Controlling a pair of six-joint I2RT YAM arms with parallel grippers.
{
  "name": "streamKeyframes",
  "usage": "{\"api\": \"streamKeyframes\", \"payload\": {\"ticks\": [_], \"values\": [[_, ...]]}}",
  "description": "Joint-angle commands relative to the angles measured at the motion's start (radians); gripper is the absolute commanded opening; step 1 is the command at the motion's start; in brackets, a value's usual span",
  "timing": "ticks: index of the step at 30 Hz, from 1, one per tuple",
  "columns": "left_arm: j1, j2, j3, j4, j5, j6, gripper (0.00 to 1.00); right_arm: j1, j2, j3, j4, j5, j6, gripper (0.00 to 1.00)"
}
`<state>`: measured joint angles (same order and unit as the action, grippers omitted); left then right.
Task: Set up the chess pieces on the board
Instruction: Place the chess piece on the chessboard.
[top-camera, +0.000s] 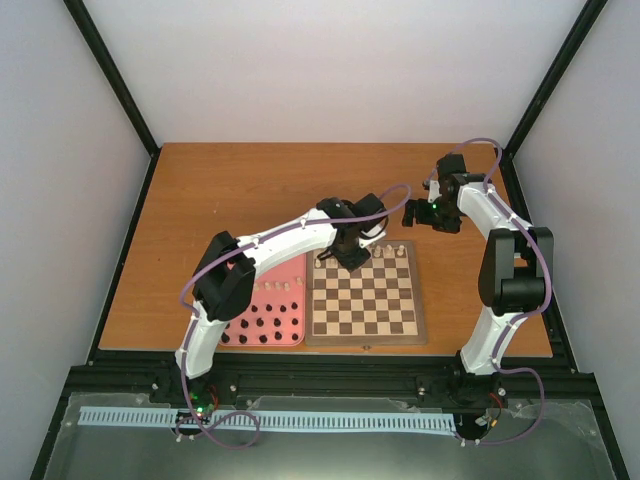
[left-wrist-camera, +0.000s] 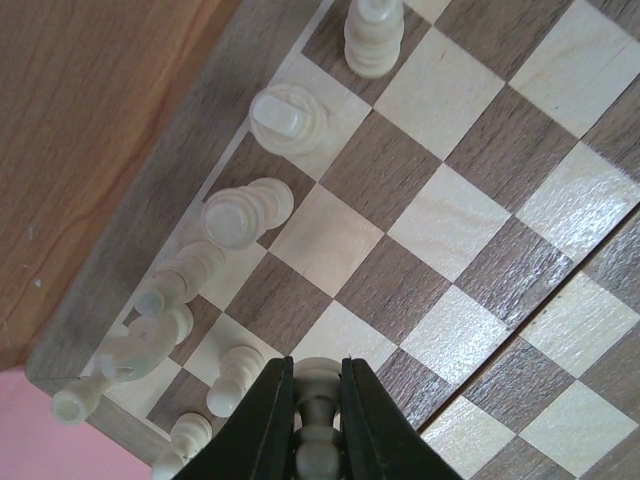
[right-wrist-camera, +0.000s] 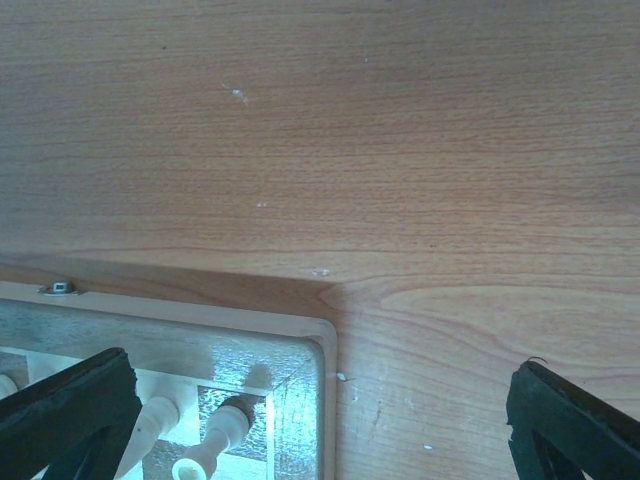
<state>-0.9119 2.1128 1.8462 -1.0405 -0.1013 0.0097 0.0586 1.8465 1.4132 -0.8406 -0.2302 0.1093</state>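
Over the far-left corner of the board (top-camera: 365, 305), the left fingers (left-wrist-camera: 268, 425) are pinching one cream pawn (left-wrist-camera: 318, 385), pressing in on its stem from both sides. Whether the pawn's base is touching the board cannot be told. Some other chess pieces (left-wrist-camera: 245, 212) are standing along the board's far edge. The left arm is reaching forward from its base, wrist pointing down. The right fingers (right-wrist-camera: 65, 410) are spreading wide and gripping nothing, hovering just beyond the board's far-right corner over the wooden surface (right-wrist-camera: 320, 150).

Orange-brown wooden table (top-camera: 250, 190), checkered board (top-camera: 365, 341) flat near its front edge, pink tray (top-camera: 296, 305) just left of it
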Motion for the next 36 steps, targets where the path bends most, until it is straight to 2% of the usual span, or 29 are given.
{"api": "streamKeyframes", "payload": {"ticks": [1,36], "values": [[-0.011,0.006,-0.030,0.038,-0.008,0.024,0.13,-0.007,-0.003,0.019,0.013,0.031,0.009,1.00],[-0.012,0.023,-0.110,0.127,-0.099,0.019,0.13,-0.008,-0.001,0.000,0.020,0.018,0.001,1.00]]}}
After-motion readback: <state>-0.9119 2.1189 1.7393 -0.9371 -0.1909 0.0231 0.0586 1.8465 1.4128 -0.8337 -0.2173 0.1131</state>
